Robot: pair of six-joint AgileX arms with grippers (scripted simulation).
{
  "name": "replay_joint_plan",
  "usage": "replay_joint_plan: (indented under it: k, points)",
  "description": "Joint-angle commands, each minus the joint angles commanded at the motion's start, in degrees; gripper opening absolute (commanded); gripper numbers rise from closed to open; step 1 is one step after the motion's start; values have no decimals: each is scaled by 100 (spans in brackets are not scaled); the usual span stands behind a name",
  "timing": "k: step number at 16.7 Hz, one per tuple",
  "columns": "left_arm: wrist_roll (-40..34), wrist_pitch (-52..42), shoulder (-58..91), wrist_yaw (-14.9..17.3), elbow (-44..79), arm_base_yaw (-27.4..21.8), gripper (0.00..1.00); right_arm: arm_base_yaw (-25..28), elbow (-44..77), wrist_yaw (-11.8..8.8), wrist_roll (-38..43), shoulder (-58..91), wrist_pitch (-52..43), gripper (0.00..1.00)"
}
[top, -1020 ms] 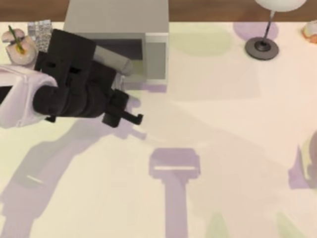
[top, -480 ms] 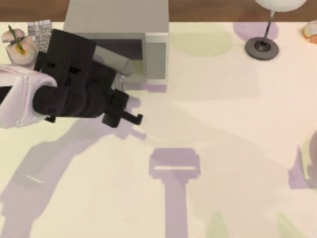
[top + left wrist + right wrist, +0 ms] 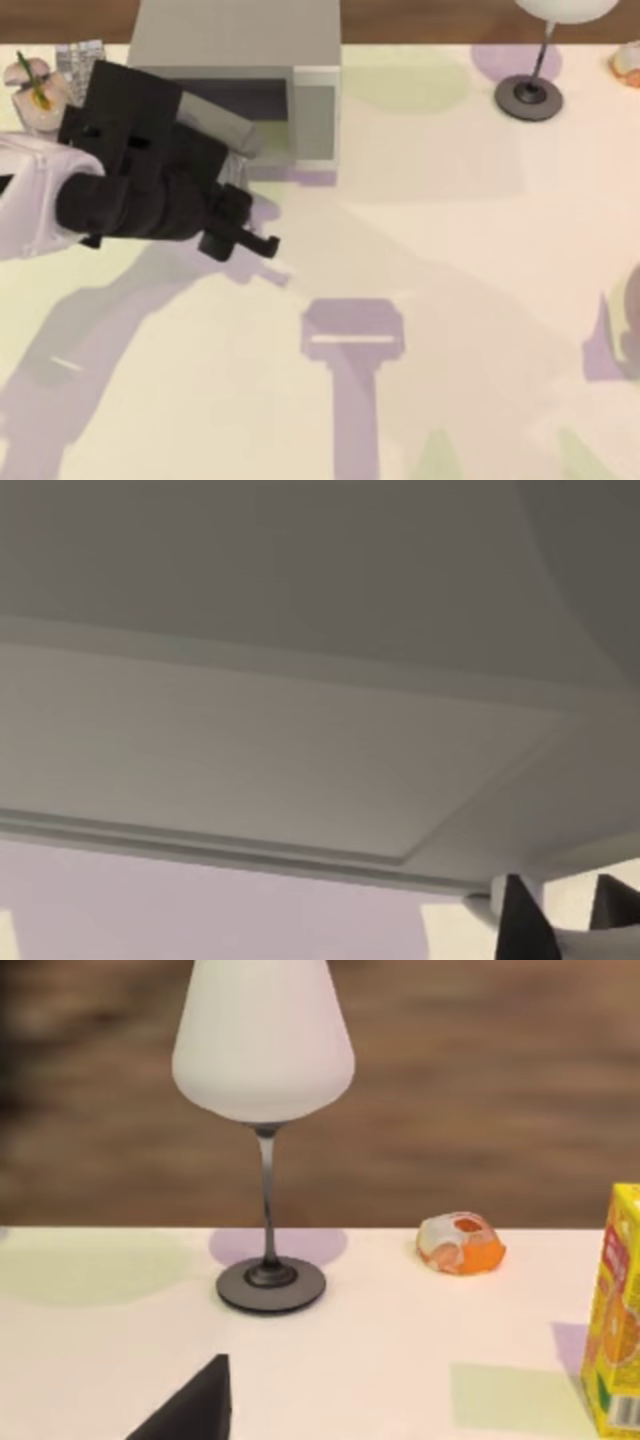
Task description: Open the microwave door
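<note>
Left gripper [image 3: 205, 160] at the microwave door [image 3: 222, 122], partly ajar.

The black left arm covers most of the silver-framed microwave door [image 3: 232, 122]; only a grey strip of it shows in the top view. Left gripper: fingertips hidden from above. Boxy silver-grey microwave [image 3: 238, 32] cut by top edge. Yellow juice carton [image 3: 614, 1312] cut by the right wrist view's edge. White-bowled wine glass [image 3: 530, 98]: bowl cut off in top view.
</note>
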Motion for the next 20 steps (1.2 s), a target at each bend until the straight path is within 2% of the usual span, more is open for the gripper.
replay_joint_plan:
  k: [4, 20]
  points:
    - [324, -55, -89, 238, -101, 164, 0, 0, 0, 0, 0, 0, 0, 100]
    - [324, -55, -89, 238, -101, 164, 0, 0, 0, 0, 0, 0, 0, 100]
